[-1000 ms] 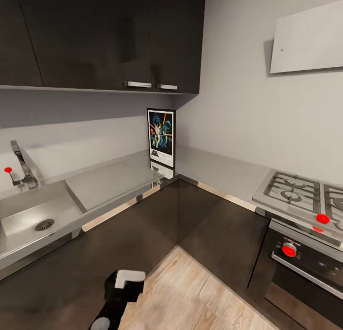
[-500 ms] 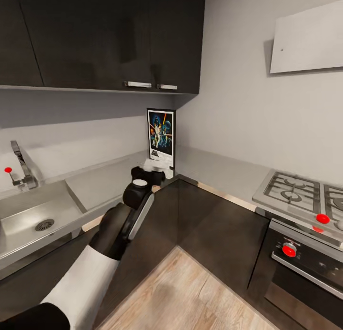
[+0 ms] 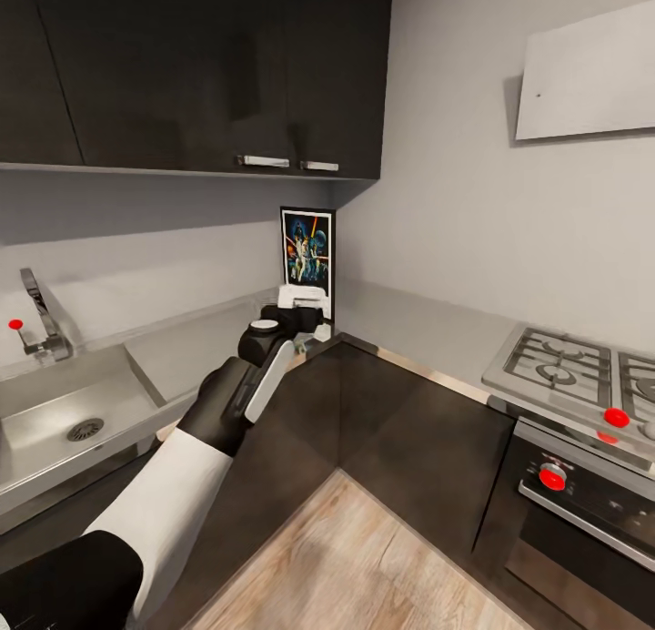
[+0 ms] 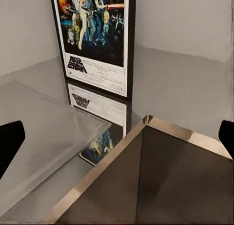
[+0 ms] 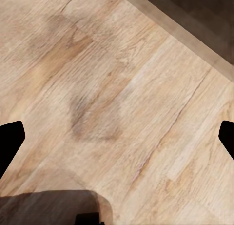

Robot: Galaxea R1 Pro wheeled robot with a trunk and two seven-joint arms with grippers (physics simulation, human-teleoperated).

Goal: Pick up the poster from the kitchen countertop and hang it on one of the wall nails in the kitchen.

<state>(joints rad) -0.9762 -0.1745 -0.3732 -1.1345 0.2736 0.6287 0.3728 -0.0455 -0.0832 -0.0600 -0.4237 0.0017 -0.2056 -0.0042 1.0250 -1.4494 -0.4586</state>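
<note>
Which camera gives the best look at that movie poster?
The left wrist view: the poster is close, its logo readable. In the head view the poster is small, its lower part hidden by the left tool.

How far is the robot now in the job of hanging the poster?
Nothing is done yet: the poster stands upright in the corner on the kitchen countertop, ungrasped. In hand: the left gripper reaches toward its lower edge, fingers wide apart in the wrist view. Left: grasping, lifting, hanging it on a nail.
</note>
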